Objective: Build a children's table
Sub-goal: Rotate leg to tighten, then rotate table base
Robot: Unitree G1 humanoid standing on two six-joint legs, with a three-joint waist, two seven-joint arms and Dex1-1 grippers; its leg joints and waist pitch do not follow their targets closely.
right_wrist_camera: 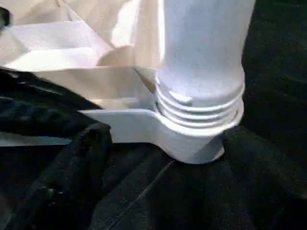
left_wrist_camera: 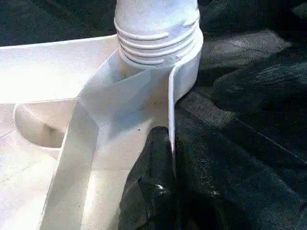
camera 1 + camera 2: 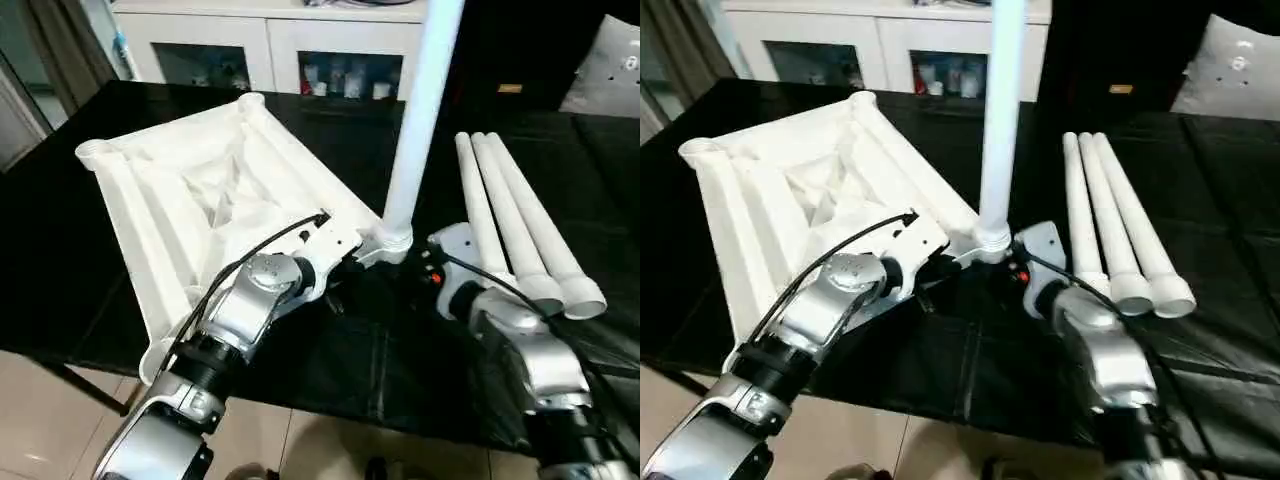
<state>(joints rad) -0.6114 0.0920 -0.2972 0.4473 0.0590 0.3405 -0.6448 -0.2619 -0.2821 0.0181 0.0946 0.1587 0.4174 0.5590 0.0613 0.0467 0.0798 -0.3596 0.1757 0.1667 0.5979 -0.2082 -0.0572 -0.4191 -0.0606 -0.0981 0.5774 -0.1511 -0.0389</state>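
On the large black-covered work surface [image 3: 330, 370], the small white plastic children's table top [image 3: 200, 200] lies upside down, ribbed underside facing up, round sockets at its corners. One long white cylindrical tube leg [image 3: 420, 110] stands upright in the corner socket [image 3: 388, 240] nearest the robot's right side; screw threads are visible where the leg meets the socket collar. Three further white tube legs [image 3: 520, 220] lie side by side on the black cover, touching one another, just beside the standing leg and apart from the top.

Left gripper [image 2: 165, 158]: black fingers pinched together on the thin raised edge wall of the table top, close to the occupied socket. One finger sits inside the wall, the other outside against the cover.

Right gripper [image 1: 160, 158]: fingers spread wide, one to each side of the socket collar; neither appears to be pressing on the leg or socket.
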